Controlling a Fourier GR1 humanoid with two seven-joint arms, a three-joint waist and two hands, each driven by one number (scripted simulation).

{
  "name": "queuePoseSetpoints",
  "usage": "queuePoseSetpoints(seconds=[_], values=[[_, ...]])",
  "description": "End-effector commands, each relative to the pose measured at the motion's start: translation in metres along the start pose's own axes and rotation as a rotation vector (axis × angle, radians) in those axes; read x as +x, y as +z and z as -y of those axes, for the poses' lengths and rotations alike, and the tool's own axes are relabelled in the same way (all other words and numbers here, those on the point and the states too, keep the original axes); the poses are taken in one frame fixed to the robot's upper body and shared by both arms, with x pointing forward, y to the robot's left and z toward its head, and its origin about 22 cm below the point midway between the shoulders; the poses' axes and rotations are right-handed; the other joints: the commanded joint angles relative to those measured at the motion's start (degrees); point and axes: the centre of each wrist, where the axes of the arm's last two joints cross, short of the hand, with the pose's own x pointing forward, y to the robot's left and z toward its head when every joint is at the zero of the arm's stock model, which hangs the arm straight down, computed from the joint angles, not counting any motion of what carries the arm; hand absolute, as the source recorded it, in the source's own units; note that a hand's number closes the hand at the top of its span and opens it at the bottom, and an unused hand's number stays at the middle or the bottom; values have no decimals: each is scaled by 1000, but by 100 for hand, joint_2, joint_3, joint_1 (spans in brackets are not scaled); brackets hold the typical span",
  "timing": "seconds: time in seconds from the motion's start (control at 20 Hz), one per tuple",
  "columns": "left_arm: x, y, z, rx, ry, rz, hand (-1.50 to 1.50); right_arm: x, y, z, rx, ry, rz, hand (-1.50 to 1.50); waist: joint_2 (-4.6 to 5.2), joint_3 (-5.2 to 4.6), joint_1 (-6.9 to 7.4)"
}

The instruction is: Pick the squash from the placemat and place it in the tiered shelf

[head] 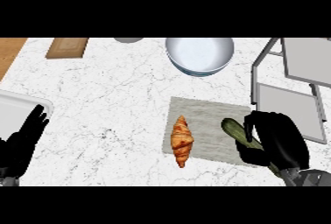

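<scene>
A long green squash (233,129) lies on the right side of a grey placemat (205,114), its lower end hidden under my right hand (278,139). That hand curls its fingers and thumb round the squash's lower part. The squash still rests on the mat. The grey tiered shelf (292,101) stands just right of the mat, with a lower tray and an upper tray (309,59) visible. My left hand (22,140) rests open at the left edge, fingers up.
A croissant (181,140) lies on the mat's left side, beside the squash. A white bowl (199,54) stands behind the mat. A white tray (16,109) sits at the left edge, and a wooden board (67,47) at the back left.
</scene>
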Motion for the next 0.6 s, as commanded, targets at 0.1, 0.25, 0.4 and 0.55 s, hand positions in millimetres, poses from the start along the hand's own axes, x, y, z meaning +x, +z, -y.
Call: queuePoseSetpoints(seconds=[0.1,0.25,0.4,0.55], values=[[-15,6,7,-1,-4,6,0,-33,49,72,-105,-103,39,150,15,-3,-13],[-5,2,-3,25,9,-6,0,-29,69,97,-101,-272,55,150,8,-5,-50],[-10,7,-8,23,-13,-12,0,-34,89,121,-155,-398,57,150,-9,-3,-111],[2,3,2,9,11,0,0,-43,104,147,-212,-462,50,150,10,1,-5]])
